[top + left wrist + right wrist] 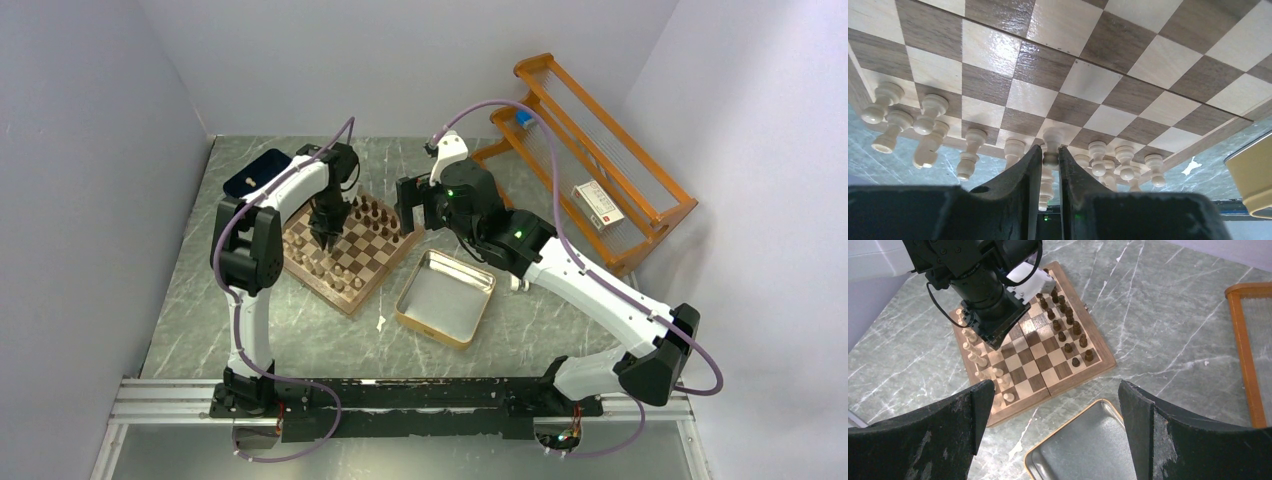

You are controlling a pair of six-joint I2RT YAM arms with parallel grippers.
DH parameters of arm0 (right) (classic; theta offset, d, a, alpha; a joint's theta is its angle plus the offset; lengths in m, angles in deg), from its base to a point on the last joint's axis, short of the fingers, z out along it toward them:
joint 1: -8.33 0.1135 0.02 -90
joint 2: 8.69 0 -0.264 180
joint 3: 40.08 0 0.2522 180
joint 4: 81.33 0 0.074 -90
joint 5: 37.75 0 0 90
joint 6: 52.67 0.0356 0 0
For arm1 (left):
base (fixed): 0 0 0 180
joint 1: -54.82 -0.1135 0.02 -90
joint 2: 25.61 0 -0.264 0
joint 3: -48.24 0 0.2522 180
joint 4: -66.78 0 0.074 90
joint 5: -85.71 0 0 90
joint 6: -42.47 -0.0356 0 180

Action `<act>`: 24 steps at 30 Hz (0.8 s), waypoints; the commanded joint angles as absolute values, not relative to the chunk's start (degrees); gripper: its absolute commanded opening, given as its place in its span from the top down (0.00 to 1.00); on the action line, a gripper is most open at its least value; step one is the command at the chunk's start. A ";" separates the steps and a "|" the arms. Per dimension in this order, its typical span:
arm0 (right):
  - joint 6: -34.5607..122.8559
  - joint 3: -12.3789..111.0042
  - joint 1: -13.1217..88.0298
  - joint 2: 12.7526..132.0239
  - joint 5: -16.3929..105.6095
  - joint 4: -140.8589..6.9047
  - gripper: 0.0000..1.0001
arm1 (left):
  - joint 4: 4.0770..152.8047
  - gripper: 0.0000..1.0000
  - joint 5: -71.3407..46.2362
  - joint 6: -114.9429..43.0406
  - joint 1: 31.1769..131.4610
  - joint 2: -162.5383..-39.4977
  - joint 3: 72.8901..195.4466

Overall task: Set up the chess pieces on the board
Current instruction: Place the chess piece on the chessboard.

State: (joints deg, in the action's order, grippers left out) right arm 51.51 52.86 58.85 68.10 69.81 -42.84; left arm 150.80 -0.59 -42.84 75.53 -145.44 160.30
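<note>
I've got the left pincer (1050,167) pinching 1 pale piece (1050,145) upright, to seat it on the board (1128,95). The right pincer (1055,405) hangs spread and empty, out of the way.

The board (362,258) is lying on the table (200,300); the chess pieces (1068,335) are standing in rows along two opposite sides of it; the tin (445,297) is sitting just right of the board; the tray (257,172) is lying behind its left corner; the rack (590,165) is standing far right.

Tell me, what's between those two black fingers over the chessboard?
A pale chess piece, pinched in the left gripper; the left wrist view shows it.
</note>
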 commanded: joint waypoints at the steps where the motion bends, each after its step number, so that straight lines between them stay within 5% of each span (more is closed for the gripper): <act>1: 52.19 53.00 58.63 66.03 70.44 -43.94 0.00 | 151.65 0.76 -0.10 -43.46 75.91 -145.95 162.11; 24: 51.51 53.13 58.56 66.19 70.87 -44.25 0.00 | 151.57 0.73 -0.45 -43.71 75.91 -146.55 162.49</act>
